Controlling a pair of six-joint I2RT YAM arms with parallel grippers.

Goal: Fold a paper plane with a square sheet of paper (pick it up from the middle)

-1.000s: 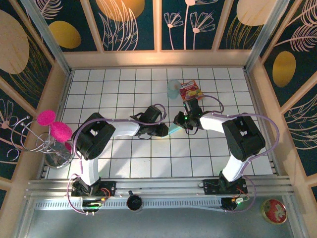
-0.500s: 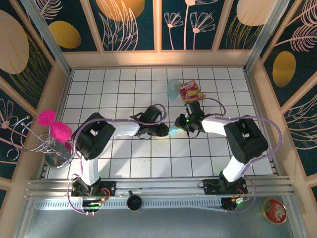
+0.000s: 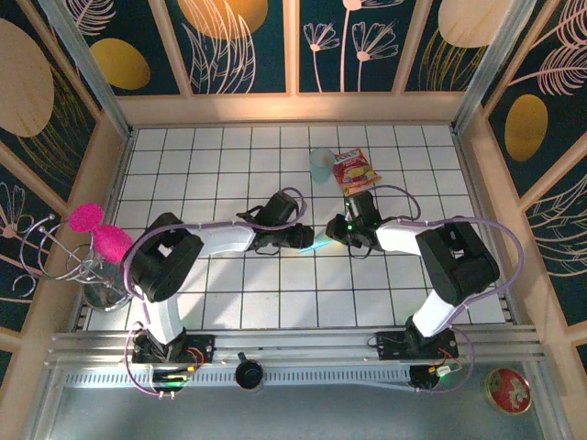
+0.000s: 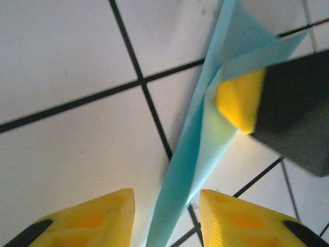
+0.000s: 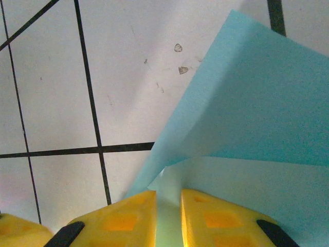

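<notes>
The square sheet of paper (image 3: 320, 243) is folded into a slim, pointed teal shape in the middle of the tiled table. My left gripper (image 3: 303, 238) is at its left end, open: in the left wrist view the narrow paper (image 4: 195, 154) runs between the jaws of the left gripper (image 4: 167, 216) with a gap on each side. My right gripper (image 3: 337, 231) is part open at the paper's right end. In the right wrist view the right gripper's jaws stand apart over a fold, and the paper (image 5: 257, 118) fans upward from it. One right fingertip (image 4: 239, 100) shows in the left wrist view, against the paper.
A pale blue cup (image 3: 320, 165) and a red-and-yellow snack packet (image 3: 354, 170) lie just behind the grippers. A wire stand with pink pompoms (image 3: 96, 243) stands just inside the left wall. Wooden walls ring the tiled table (image 3: 229, 293).
The left gripper's jaws have opened off the paper. The right gripper, still at the paper, has shifted slightly toward the front of the table.
</notes>
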